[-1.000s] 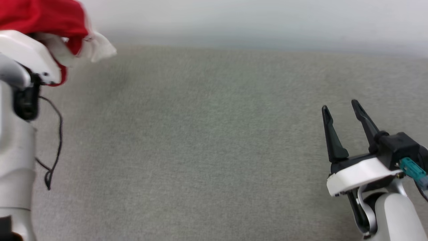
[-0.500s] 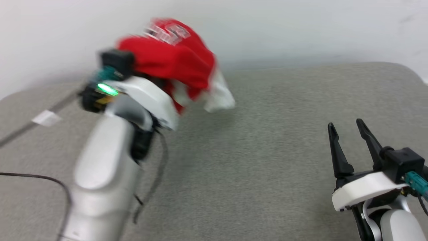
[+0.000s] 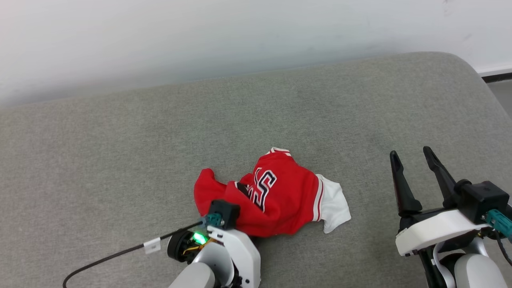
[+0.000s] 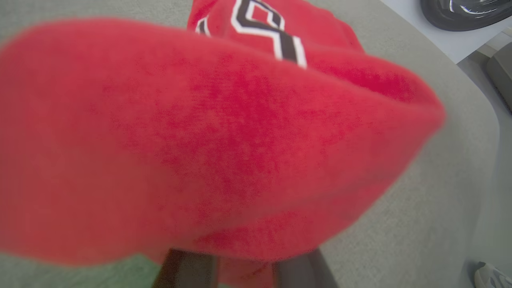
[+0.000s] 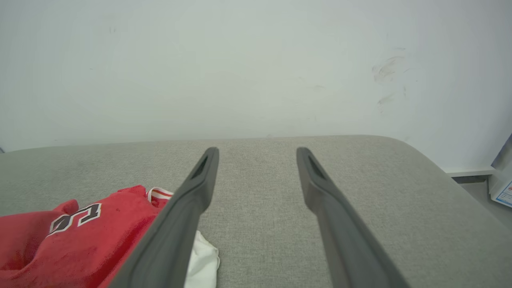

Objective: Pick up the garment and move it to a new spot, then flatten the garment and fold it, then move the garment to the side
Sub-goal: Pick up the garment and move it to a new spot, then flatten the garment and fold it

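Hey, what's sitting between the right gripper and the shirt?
Only bare grey cushion. In the head view, nothing lies between the shirt, its white sleeve nearest, and the open right gripper.

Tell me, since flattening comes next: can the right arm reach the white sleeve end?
Probably yes: the right gripper stands open beside the garment, and only bare grey cushion lies between it and the white sleeve end.

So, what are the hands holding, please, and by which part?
Right hand: nothing. A fold of the garment lies between the fingers of the left hand; whether clamped, cannot tell.
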